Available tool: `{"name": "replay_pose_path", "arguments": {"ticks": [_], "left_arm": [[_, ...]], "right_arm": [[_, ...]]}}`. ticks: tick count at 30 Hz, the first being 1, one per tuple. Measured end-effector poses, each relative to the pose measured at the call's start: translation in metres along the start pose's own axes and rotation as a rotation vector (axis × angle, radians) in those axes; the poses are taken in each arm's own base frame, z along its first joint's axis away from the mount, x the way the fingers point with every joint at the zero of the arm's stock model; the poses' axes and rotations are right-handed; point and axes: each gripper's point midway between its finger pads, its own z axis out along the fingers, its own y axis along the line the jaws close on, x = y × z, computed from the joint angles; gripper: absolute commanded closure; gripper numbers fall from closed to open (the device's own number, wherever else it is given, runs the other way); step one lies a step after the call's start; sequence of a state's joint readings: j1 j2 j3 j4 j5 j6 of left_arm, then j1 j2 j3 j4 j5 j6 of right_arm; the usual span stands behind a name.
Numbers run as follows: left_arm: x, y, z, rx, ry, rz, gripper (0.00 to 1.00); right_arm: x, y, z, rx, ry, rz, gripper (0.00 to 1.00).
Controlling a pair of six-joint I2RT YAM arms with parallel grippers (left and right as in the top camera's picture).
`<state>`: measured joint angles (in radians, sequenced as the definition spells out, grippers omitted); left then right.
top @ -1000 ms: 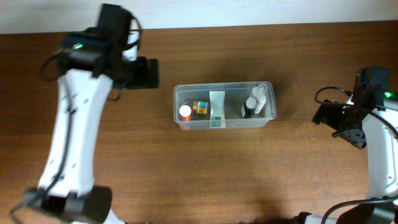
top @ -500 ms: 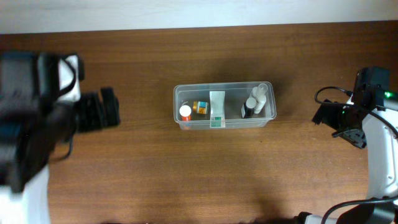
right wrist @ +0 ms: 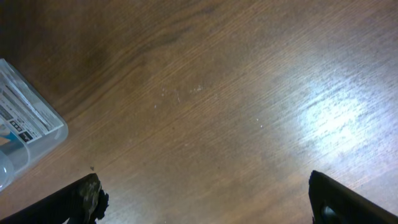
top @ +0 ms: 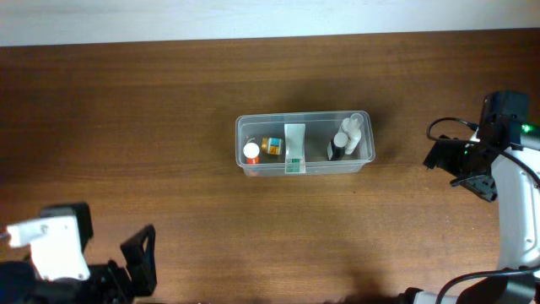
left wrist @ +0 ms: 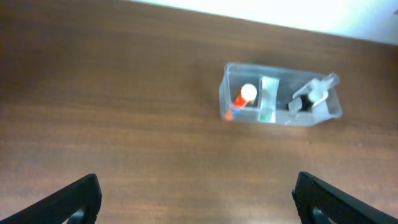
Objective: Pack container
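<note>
The container (top: 240, 135), a clear plastic bin, sits at the table's middle. It holds a white-capped orange bottle (top: 251, 152), a small orange bottle (top: 272, 145), a white-and-green tube (top: 294, 145), a dark bottle (top: 336, 150) and a white spray bottle (top: 353, 131). It also shows in the left wrist view (left wrist: 231, 71), far ahead, and its corner shows in the right wrist view (right wrist: 53, 134). My left gripper (top: 139, 262) is open and empty at the front left, far from the bin. My right gripper (top: 447, 169) is open and empty, to the right of the bin.
The brown wooden table (top: 169, 194) spreads around the bin. A white wall edge (top: 253, 17) runs along the back. The right arm's white body (top: 519, 219) stands at the right edge.
My left arm has swung from the back left, beside the bin, down to the front left corner. The right arm and the bin have not moved.
</note>
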<state>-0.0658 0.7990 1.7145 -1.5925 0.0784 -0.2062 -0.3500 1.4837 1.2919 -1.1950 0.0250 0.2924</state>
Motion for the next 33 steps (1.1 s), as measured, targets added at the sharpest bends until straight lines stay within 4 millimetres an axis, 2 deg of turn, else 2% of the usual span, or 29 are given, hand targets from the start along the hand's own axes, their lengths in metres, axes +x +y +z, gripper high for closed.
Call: {"name": "replay_pose_path", "arguments": {"ticks": [5, 11, 14, 19, 22, 25, 31, 33], "left_arm": [[0.041, 0.01, 0.016, -0.037, 0.17, -0.03, 0.01], [0.062, 0.014, 0.037, -0.057, 0.277, -0.092, 0.01], [0.065, 0.013, 0.041, -0.048, 0.292, -0.105, 0.0], [0.05, 0.011, 0.055, -0.036, 0.228, -0.099, 0.01], [0.038, 0.01, 0.074, -0.022, 0.176, -0.069, 0.01], [0.036, 0.012, 0.102, -0.014, 0.162, -0.01, 0.01], [0.05, 0.01, 0.167, 0.065, 0.147, 0.179, 0.01], [0.061, 0.009, 0.185, 0.095, 0.149, 0.231, 0.01]], "right_arm": [[0.0, 0.0, 0.0, 0.0, 0.0, 0.0, 0.01], [0.0, 0.0, 0.0, 0.0, 0.0, 0.0, 0.02], [0.0, 0.0, 0.0, 0.0, 0.0, 0.0, 0.02], [0.0, 0.0, 0.0, 0.0, 0.0, 0.0, 0.02], [0.0, 0.0, 0.0, 0.0, -0.001, -0.001, 0.02], [0.0, 0.0, 0.0, 0.0, 0.0, 0.0, 0.02], [0.0, 0.0, 0.0, 0.0, 0.0, 0.0, 0.02], [0.0, 0.0, 0.0, 0.0, 0.0, 0.0, 0.02]]}}
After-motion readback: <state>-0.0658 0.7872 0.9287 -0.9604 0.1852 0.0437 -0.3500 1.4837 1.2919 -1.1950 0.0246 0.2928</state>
